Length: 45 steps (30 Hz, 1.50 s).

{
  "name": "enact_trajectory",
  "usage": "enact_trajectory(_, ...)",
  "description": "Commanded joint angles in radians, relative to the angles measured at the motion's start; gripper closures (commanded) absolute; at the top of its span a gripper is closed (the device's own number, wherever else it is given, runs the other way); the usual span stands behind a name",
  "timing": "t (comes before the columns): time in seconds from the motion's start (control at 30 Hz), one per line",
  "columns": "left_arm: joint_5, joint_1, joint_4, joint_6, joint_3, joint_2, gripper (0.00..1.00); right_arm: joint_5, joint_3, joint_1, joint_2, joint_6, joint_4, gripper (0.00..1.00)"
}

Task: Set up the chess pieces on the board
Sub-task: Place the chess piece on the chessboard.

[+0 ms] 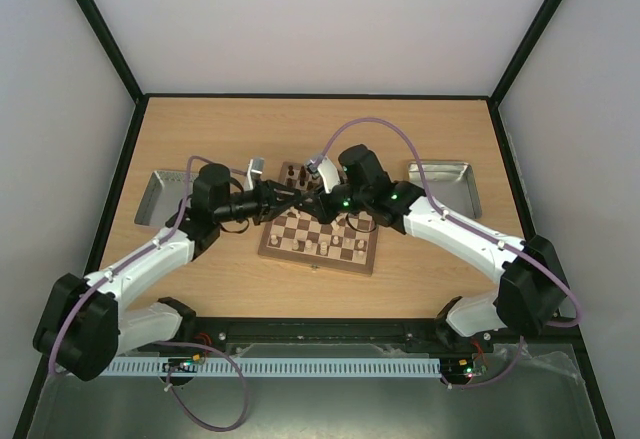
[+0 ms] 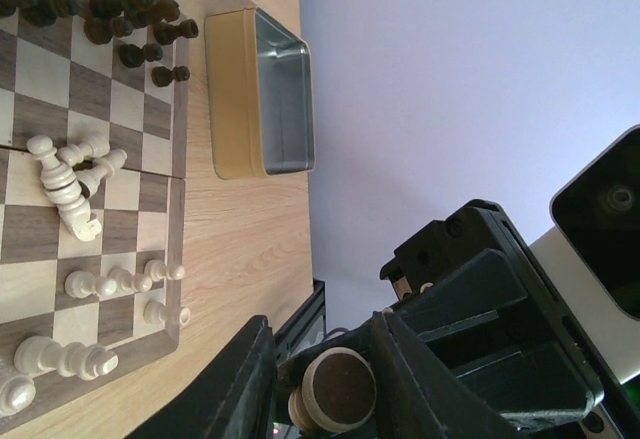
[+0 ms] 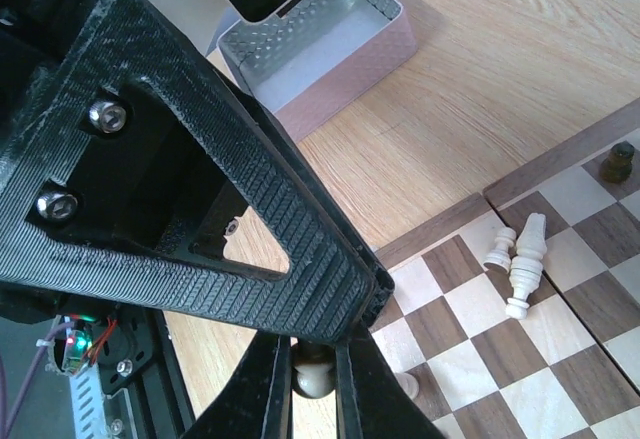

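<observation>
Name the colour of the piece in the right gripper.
The piece is pale cream, clearest in the right wrist view.

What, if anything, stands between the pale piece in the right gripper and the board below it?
Nothing visible lies between the pale piece in the right gripper and the board. A pale pawn stands on the board well below it, and the left gripper sits close alongside, so that gripper could be brushed.

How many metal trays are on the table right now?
2. The left tray lies left of the board; the right tray lies right of it. No other shows, though part of the table is covered from view.
</observation>
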Motion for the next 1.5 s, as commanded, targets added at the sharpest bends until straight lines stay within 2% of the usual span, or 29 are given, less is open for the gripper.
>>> enact_trajectory(0.0,0.027,0.004,0.031,-0.024,-0.022,0.012,0.74,-0.006,0.023,0.010,-0.001,-0.006,0.055,0.95)
enact_trajectory(0.23,0.027,0.004,-0.065,0.031,-0.013,-0.024,0.94,0.086,0.043,0.009,0.001,0.060,0.051,0.90)
enact_trajectory(0.3,0.027,0.004,-0.076,0.027,-0.008,-0.029,0.95,0.094,0.039,0.009,-0.006,0.085,0.058,0.87)
enact_trajectory(0.5,0.012,0.008,-0.083,-0.089,0.025,-0.038,0.95,0.095,-0.017,0.008,-0.058,0.223,0.158,0.64)
enact_trajectory(0.67,-0.011,0.021,0.034,-0.276,0.047,-0.020,0.94,0.115,-0.148,0.008,-0.152,0.475,0.401,0.46)
enact_trajectory(0.77,-0.018,0.021,0.099,-0.359,0.075,0.006,0.94,0.187,-0.219,0.010,-0.190,0.643,0.540,0.42)
enact_trajectory(0.93,-0.040,0.019,0.229,-0.525,0.066,0.024,0.94,0.259,-0.254,0.009,-0.184,0.862,0.687,0.42)
enact_trajectory(1.13,-0.089,0.019,0.333,-0.654,0.030,0.019,0.94,0.322,-0.257,0.010,-0.178,0.932,0.659,0.45)
enact_trajectory(1.2,-0.098,0.019,0.344,-0.671,0.027,0.022,0.93,0.311,-0.255,0.010,-0.163,0.951,0.651,0.49)
enact_trajectory(1.33,-0.109,0.019,0.373,-0.697,0.027,0.035,0.93,0.249,-0.247,0.017,-0.119,0.983,0.685,0.63)
enact_trajectory(1.47,-0.111,0.019,0.390,-0.710,0.025,0.045,0.93,0.234,-0.243,0.027,-0.101,0.993,0.723,0.67)
